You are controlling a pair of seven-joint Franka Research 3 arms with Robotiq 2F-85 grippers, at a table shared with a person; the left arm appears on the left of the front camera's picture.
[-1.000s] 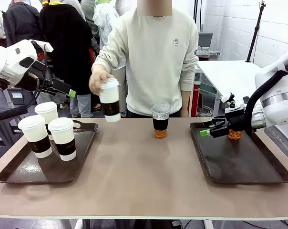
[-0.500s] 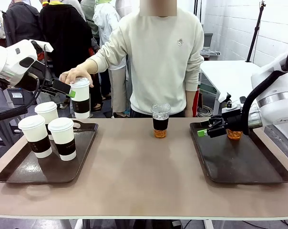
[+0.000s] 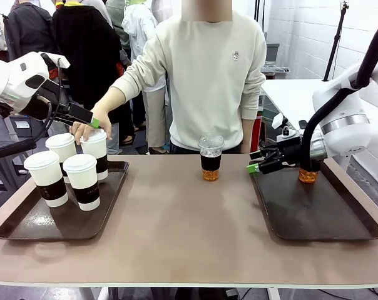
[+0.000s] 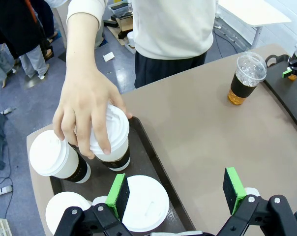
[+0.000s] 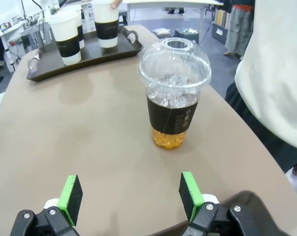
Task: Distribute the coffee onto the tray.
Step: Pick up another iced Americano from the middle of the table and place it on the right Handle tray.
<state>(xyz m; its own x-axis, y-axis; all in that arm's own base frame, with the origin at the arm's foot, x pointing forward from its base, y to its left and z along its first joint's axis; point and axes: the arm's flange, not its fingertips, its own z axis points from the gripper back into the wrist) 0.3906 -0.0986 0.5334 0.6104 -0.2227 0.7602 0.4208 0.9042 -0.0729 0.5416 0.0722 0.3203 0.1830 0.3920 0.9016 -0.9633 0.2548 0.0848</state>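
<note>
Three white lidded cups with brown sleeves (image 3: 81, 181) stand on the left tray (image 3: 26, 225). A person's hand (image 4: 87, 108) grips a fourth one (image 3: 96, 153) (image 4: 111, 137), set down at the tray's far edge. My left gripper (image 3: 82, 115) (image 4: 175, 189) hovers open above these cups. One clear dome-lidded cup of amber drink (image 3: 210, 159) (image 5: 174, 93) stands on the bare table mid-back. My right gripper (image 3: 258, 164) (image 5: 131, 191) is open, pointing at it from the right, a short gap away. A second clear cup (image 3: 308, 175) sits on the right tray (image 3: 320, 219), partly behind my right arm.
The person stands at the far side, leaning toward the left tray. In the right wrist view the left tray (image 5: 84, 56) lies far behind the clear cup. The table (image 3: 183, 237) between the two trays is bare brown surface. Other people stand behind at the left.
The person's hand carried the fourth white cup leftward and down onto the left tray. My right gripper moved left from over the right tray toward the middle clear cup. Left gripper held still.
</note>
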